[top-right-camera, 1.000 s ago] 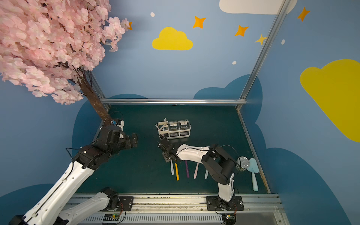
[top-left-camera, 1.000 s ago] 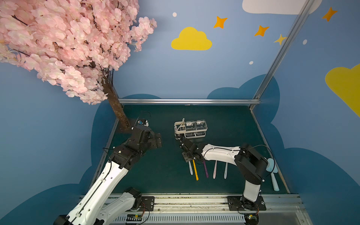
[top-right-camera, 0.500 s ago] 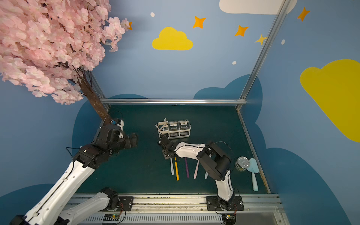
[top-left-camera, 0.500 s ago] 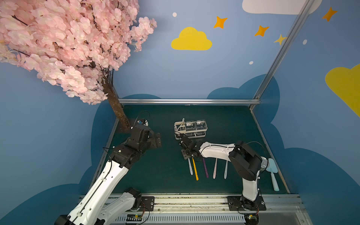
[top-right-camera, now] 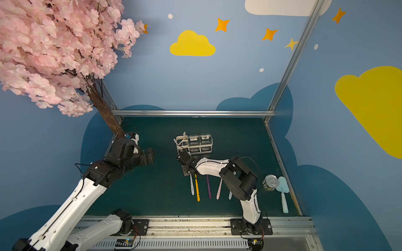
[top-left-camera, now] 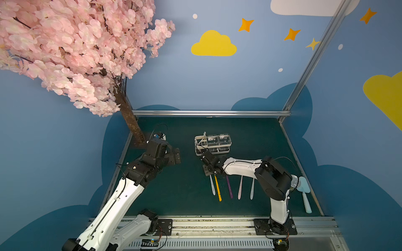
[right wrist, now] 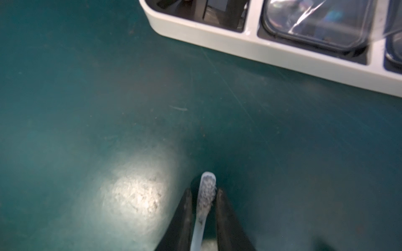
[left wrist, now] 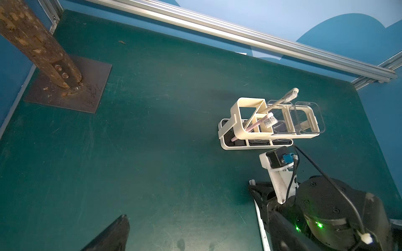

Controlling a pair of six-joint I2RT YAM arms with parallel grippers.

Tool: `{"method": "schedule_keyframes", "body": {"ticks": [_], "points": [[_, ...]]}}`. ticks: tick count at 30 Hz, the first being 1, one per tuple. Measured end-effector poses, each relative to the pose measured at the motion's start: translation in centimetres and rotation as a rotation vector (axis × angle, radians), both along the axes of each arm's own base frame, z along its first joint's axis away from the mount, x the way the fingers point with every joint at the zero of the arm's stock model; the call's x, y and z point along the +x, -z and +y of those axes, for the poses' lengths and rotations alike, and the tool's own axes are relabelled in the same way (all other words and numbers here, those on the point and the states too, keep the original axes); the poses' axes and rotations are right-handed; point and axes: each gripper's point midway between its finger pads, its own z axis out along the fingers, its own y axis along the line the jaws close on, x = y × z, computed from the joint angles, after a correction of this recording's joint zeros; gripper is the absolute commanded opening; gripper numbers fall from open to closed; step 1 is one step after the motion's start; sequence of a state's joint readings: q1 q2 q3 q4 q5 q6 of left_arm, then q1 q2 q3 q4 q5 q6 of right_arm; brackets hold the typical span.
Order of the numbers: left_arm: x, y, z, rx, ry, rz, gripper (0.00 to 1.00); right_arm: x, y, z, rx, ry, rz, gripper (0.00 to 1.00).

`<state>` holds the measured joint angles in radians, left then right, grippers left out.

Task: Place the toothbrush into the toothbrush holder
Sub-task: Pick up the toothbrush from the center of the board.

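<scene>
Right gripper (right wrist: 204, 192): jaws narrowing over the last second, now flanking the bristle head closely; whether clamping yet cannot be told, so pickup is only beginning. Toothbrush (right wrist: 207, 184): pale handle, greyish bristles, lying flat on the green mat (right wrist: 87, 108), near the toothbrush holder (right wrist: 217, 41), which is already carrying two brushes (left wrist: 269, 120). Left gripper (top-left-camera: 175, 156): hanging wide apart, well away

Table mat (top-left-camera: 174, 195): dark green, scuffed.
Toothbrush holder (top-left-camera: 212, 152): cream-white frame; cups (left wrist: 309, 121) clear.
Toothbrush (right wrist: 205, 195): pale blue handle, grey-white bristles.
Right gripper (right wrist: 204, 191): black.
On mat: yellow brush (top-left-camera: 218, 189), purple brush (top-left-camera: 229, 188), pink brush (top-left-camera: 240, 188).
Walls (top-left-camera: 217, 87) blue; clouds (top-left-camera: 213, 44) yellow; stars (top-left-camera: 245, 24) orange; blossom (top-left-camera: 65, 54) pink.
</scene>
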<state>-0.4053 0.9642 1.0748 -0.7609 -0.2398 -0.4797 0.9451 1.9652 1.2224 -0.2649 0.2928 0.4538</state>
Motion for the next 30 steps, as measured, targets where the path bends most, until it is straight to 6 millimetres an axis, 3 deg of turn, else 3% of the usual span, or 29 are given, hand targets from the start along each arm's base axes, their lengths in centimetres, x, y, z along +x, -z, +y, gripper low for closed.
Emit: {"method": "schedule_keyframes", "body": {"ticks": [22,26,30], "points": [[0.3,0.7,-0.4,-0.015,0.014,0.027,1.00,0.1,-0.3,0.4,0.035,0.004,0.012,0.03],[0.4,0.8,-0.6,-0.020,0.022,0.033,1.00,-0.2,-2.0,0.7,0.076,-0.007,0.008,0.01],[0.4,0.9,-0.9,-0.029,0.034,0.036,1.00,-0.4,-5.3,1.1,0.148,-0.020,-0.020,0.00]]}}
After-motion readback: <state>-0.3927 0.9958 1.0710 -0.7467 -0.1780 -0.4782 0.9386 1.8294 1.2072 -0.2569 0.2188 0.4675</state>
